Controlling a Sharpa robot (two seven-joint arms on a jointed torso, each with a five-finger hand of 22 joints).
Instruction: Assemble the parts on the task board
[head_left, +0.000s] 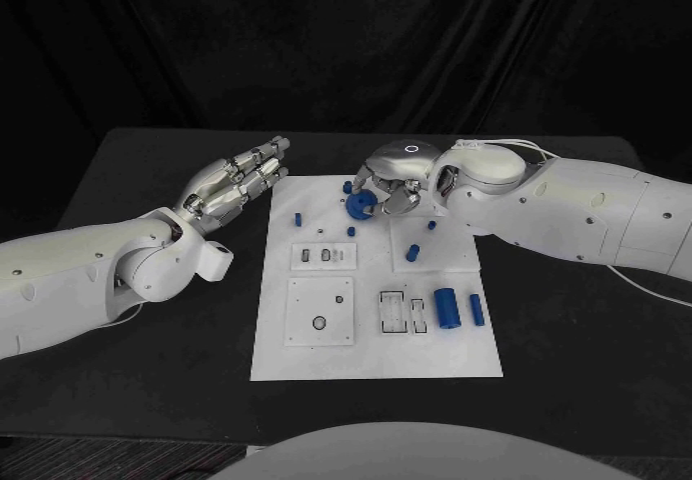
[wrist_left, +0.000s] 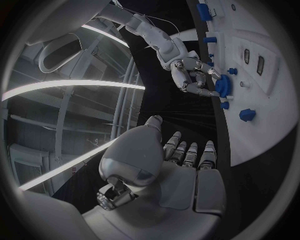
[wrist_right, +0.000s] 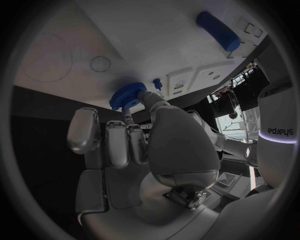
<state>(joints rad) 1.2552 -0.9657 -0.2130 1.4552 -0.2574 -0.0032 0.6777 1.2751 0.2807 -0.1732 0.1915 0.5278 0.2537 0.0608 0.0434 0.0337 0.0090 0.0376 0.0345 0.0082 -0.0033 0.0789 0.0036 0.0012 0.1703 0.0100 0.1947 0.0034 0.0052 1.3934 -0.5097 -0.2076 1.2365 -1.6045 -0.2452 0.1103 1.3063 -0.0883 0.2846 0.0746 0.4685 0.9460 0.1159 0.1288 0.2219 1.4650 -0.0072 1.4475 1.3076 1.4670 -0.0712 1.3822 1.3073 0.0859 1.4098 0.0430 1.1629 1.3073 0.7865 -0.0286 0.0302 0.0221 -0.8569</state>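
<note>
From the head camera, the right hand (head_left: 397, 180) pinches a blue gear (head_left: 359, 205) at its fingertips over the far end of the white board (head_left: 433, 355). The left hand (head_left: 238, 180) is raised beside the board, fingers straight, holding nothing.

The left wrist camera shows the gear (wrist_left: 224, 86) touching the right hand's fingertips (wrist_left: 209, 90).

In the right wrist camera, the gear (wrist_right: 126, 95) sits against the thumb tip (wrist_right: 150, 98), just beyond the other fingers.

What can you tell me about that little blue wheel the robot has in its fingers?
The blue gear is a small round disc with a toothed rim, plastic by its look. The right hand pinches it between its fingertips and holds it roughly flat over the far end of the white task board, near some small blue pegs. Whether it touches the board cannot be told.
</note>
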